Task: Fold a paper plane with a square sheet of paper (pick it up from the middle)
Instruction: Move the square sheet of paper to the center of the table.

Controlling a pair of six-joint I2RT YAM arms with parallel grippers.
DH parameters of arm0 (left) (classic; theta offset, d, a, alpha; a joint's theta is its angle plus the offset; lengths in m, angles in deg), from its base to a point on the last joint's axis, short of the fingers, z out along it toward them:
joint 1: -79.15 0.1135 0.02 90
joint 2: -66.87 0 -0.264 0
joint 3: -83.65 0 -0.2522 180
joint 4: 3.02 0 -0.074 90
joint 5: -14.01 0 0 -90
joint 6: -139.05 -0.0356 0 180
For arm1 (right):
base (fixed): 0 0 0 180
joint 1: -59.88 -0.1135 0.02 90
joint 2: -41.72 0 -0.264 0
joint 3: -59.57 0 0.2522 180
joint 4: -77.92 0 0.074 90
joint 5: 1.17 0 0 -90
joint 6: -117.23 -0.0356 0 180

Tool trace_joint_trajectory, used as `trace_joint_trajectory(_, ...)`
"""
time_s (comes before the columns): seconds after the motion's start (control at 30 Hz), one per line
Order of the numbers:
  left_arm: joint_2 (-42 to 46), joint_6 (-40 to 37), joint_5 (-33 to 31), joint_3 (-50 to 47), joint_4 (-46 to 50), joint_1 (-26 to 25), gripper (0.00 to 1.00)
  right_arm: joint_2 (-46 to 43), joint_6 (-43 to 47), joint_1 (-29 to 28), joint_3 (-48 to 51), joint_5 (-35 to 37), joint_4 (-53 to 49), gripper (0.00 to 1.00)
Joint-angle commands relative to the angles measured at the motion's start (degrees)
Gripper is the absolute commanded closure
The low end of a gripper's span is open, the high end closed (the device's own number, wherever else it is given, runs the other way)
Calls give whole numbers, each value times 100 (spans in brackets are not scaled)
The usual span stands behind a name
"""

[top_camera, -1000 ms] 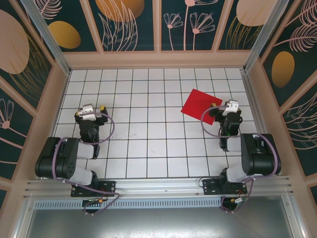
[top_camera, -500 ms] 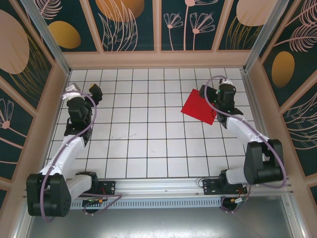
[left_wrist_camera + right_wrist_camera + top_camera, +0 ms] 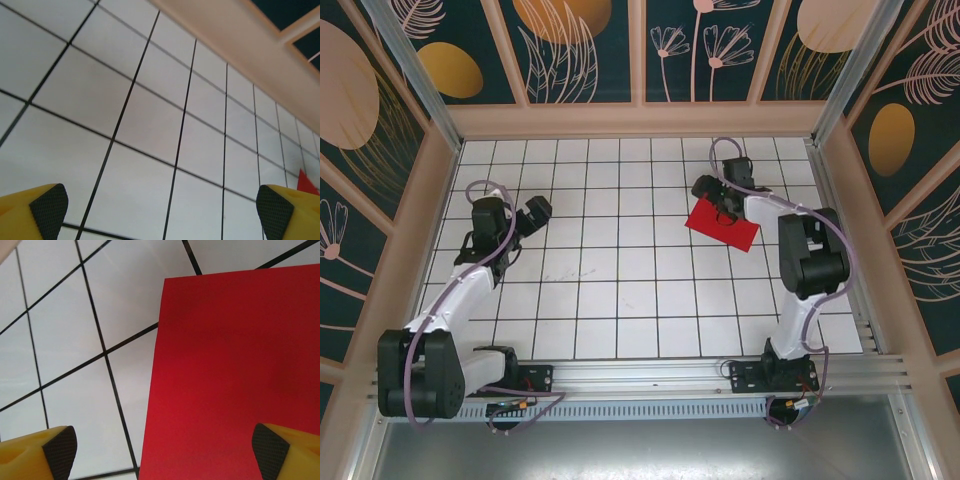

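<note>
Evidently mid-approach: left gripper point(image 3: 534, 212) and right gripper point(image 3: 713, 196) gaped, the latter over the thin bright-red paper square point(image 3: 725, 228) at two o'clock, needing a pinch next.

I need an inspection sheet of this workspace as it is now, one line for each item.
Surface: white table with black grid lines.
Job's things: square sheet of paper, red, lying flat and unfolded on the far right; no plane made yet.
Clutter: nothing seen.
Grippers: left gripper, jaws open over bare tiles; right gripper, jaws open over one edge of the sheet.
Cables: purple cables loop along both arms.
Surroundings: leaf-patterned walls; metal rail at the near edge.
</note>
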Motion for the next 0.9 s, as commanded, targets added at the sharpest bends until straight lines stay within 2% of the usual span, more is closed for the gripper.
trace_joint_trajectory(0.0, -96, -204, 290, 226, 208, 29, 2, 342, -257, -60, -441, 32, -408, 8)
trace_joint_trajectory(0.23, -293, -202, 371, 273, 213, 32, 1, 757, -246, -173, -616, -59, -601, 9)
trace_joint_trajectory(0.4, -450, -131, 504, 243, 198, 24, 2, 771, -287, -491, -239, -238, -660, 10)
trace_joint_trajectory(0.63, -512, 34, 594, 148, 198, 24, 1, 196, -474, -1300, 944, -380, -669, 11)
trace_joint_trajectory(0.87, -550, 232, 686, 11, 135, 24, 2, -633, -1415, -2694, 2291, -689, -382, 12)
